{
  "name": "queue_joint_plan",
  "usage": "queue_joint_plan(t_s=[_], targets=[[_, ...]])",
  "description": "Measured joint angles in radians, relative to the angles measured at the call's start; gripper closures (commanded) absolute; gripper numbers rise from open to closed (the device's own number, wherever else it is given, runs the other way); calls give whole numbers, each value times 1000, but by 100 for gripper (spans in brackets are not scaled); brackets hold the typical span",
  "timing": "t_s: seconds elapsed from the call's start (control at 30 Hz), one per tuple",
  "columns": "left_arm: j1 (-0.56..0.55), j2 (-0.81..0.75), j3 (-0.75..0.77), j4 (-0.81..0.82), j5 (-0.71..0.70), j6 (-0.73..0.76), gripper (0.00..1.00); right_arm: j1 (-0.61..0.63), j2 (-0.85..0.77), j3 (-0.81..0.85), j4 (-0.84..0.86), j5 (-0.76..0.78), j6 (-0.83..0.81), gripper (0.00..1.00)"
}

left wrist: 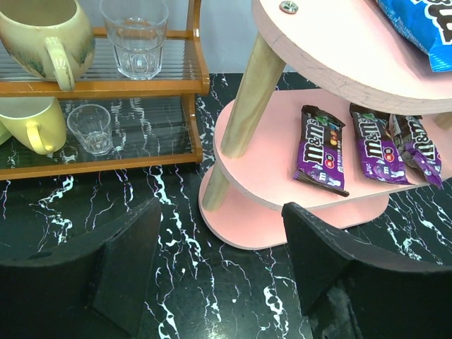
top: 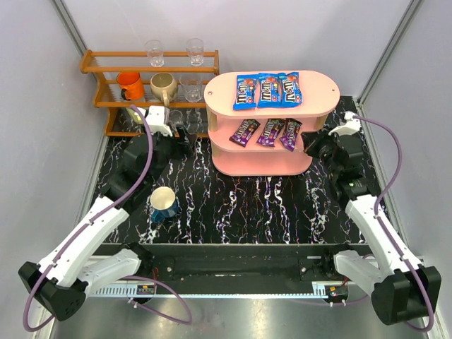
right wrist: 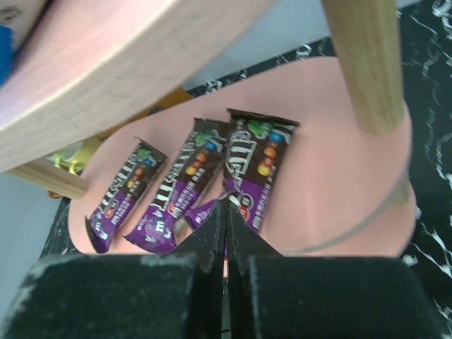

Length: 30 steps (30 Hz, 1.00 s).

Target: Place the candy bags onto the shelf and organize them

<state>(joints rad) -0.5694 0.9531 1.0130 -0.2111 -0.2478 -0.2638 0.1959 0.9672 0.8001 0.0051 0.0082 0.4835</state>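
Jaws on my left gripper (left wrist: 220, 215) stand wide apart and hold nothing, high over the table just left of the shelf (top: 321, 85). Those on my right gripper (right wrist: 226, 212) are pressed together with no gap. Their tips sit at the near end of the rightmost packet on the shelf's middle board, and I cannot tell whether they touch it. A blue mug (top: 164, 203) sits on the table well in front of the shelf, to its left. On the shelf's middle board lie three purple bags (top: 270, 131), fanned a little, the two rightmost overlapping at their near ends. On the shelf's top board three blue bags (top: 269, 90) lie in a neat row, edges touching. Behind the shelf, to its left, stands a wooden rack (top: 152, 70) of mugs and glasses. No packet shows anywhere off the shelf, so I judge the placing done. Only squaring the purple row seems left.
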Motion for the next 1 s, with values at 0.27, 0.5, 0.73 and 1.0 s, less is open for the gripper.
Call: queue_joint_plan(t_s=[0.27,0.5,0.73,1.0], targets=[[0,-10,-22,8,1,-1,27,-6,48,-138,330,-90,-4,100],[0,-10,-28,8,1,-2,27,-7,156,-182,516,-126,-7,100],[0,-10,-28,8,1,0,27,-7,217,-182,624,-126,-16,100],[0,-10,-29,8,0,1,27,-7,298,-166,670,-124,-15,100]])
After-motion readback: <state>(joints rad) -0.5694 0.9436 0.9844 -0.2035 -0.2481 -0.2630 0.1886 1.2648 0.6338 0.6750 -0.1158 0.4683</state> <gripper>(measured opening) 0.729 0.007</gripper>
